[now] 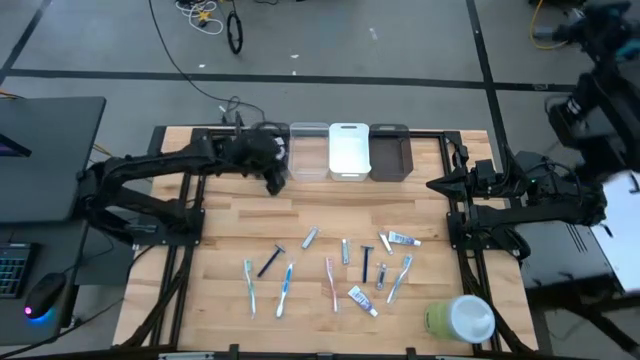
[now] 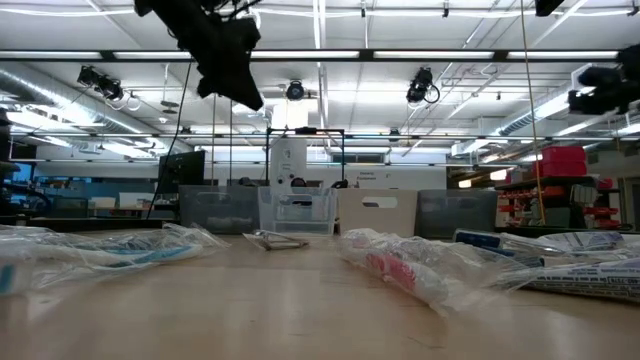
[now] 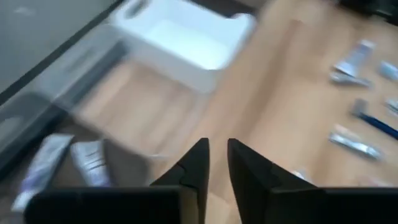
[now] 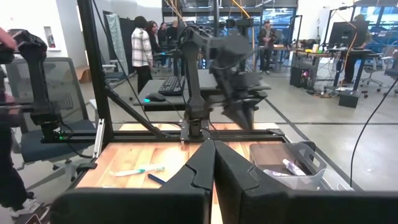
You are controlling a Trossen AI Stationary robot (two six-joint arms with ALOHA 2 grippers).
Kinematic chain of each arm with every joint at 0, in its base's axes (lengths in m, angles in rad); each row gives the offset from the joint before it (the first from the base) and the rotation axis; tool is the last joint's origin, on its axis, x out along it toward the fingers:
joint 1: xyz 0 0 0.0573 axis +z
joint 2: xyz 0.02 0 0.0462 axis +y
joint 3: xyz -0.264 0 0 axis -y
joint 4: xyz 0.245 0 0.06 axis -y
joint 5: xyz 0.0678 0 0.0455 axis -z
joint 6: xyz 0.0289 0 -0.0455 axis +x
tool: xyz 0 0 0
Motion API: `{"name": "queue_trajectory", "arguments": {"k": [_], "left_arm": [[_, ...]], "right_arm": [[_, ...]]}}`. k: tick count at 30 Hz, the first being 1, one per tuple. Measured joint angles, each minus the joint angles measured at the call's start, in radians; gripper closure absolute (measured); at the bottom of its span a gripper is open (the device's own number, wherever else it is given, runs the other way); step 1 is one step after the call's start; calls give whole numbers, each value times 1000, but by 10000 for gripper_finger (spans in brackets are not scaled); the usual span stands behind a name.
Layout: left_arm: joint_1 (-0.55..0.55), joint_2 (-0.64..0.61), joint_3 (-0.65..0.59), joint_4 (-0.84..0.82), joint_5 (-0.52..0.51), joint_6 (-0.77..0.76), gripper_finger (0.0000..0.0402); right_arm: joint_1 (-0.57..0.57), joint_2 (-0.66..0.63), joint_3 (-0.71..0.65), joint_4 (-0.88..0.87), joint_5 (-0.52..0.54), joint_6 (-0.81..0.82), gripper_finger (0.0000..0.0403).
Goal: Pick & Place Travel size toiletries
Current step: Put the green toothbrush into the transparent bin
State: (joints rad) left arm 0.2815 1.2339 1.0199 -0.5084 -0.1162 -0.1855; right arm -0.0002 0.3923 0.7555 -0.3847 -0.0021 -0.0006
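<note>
Left pincer (image 1: 274,185) hangs beside the clear bin (image 1: 308,152), fingers nearly together, holding nothing. Right pincer (image 1: 436,184), closed and empty, waits right of the dark bin (image 1: 389,153).

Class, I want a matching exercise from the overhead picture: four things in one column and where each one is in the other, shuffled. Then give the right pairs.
Column 1
1. pink toothbrush
2. green-and-white round container
3. left claw
4. right claw

Column 2
A. front right corner of the table
B. at the back, beside the clear bin
C. at the table's right edge
D. middle of the front row of toiletries

Pairs: 1-D, 2-A, 3-B, 4-C
</note>
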Motion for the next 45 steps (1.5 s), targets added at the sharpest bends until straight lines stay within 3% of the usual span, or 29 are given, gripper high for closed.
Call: {"name": "queue_trajectory", "arguments": {"k": [8, 16, 35, 41, 45], "left_arm": [[-186, 0, 0, 46, -1, 59, 393], [-305, 0, 0, 117, -25, 115, 382], [-315, 0, 0, 145, 7, 181, 392], [-315, 0, 0, 240, 113, 165, 395], [-315, 0, 0, 321, 127, 135, 385]], "right_arm": [[0, 0, 0, 0, 0, 0, 390], [0, 0, 0, 0, 0, 0, 390], [0, 0, 0, 0, 0, 0, 390], [0, 0, 0, 0, 0, 0, 390], [0, 0, 0, 0, 0, 0, 389]]}}
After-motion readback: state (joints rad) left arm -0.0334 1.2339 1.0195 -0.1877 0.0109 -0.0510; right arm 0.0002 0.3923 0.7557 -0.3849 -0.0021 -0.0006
